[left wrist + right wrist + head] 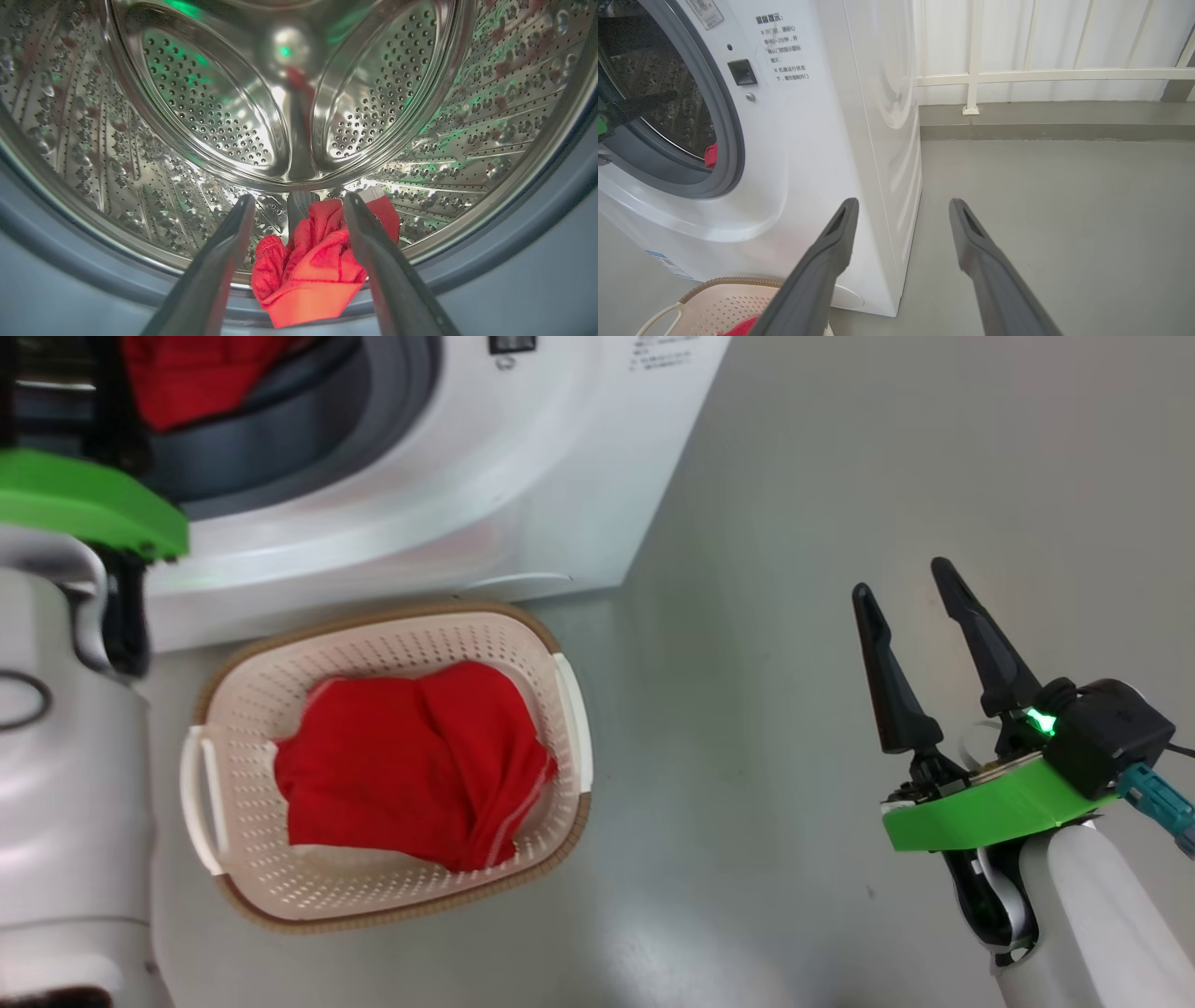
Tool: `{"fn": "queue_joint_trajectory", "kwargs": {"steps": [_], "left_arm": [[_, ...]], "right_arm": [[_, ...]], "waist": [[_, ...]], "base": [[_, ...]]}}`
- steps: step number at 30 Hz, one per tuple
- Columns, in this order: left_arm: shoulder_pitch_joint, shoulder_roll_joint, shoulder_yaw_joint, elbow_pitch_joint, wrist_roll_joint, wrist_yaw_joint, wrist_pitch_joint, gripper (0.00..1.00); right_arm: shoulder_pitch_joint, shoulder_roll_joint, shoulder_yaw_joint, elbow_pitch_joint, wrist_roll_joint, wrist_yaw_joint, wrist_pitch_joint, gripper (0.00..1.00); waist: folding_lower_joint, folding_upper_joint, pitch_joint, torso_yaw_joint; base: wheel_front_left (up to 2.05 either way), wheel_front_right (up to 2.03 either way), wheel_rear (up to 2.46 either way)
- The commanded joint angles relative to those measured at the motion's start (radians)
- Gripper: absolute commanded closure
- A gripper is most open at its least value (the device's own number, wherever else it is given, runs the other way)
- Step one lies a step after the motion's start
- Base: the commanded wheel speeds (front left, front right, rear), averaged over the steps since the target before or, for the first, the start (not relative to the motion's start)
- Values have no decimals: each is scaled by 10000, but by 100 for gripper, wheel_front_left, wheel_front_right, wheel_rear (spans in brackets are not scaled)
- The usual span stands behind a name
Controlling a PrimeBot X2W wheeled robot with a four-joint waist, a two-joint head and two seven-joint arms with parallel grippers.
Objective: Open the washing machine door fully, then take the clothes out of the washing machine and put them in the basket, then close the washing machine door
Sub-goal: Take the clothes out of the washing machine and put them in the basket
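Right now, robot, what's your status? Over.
Left pincer open at drum mouth, straddling red garment, not gripping. Right pincer open, idle over floor. Basket holds second garment. Nothing blocking.

Head view looks steeply down: basket (pixel 252 709) centre-left, washer (pixel 467 476) upper left. Left wrist view peers closely into the drum (pixel 93 140). Right wrist view, low, faces the washer front, sharing the basket at lower left.

White forearm (pixel 1102 915), green wrist plate (pixel 990 814), black fingers (pixel 892 683)
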Motion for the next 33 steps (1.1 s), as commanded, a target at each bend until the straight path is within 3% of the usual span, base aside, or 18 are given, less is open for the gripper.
{"fn": "queue_joint_trajectory", "kwargs": {"steps": [1, 12, 20, 30, 33], "left_arm": [[-270, 588, 217, -12, 62, 39, -76, 0], [-1669, 986, 25, 1893, 4, -24, -28, 0], [-2384, 1397, -770, 3538, 355, -45, 1214, 0], [-2544, 1921, -1348, 4129, 853, 662, 2319, 0], [-2498, 1951, -1448, 4181, 924, 964, 2448, 100]], "right_arm": [[-159, -19, 237, -264, 67, 63, -63, 0], [-446, -17, 658, -221, 154, 63, -63, 0], [-443, 36, 876, -205, 360, 63, -63, 0], [-398, 1, 1247, -274, 643, 63, -63, 0], [-385, -11, 1246, -261, 660, 63, -63, 0]], "waist": [[0, 0, 416, -333], [0, 0, 837, -745], [0, 0, 845, -995], [0, 0, 891, -1378], [0, 0, 877, -1392]], "base": [[0, 0, 0], [0, 0, 0], [0, 0, 0], [0, 0, 0], [0, 0, 0]]}}
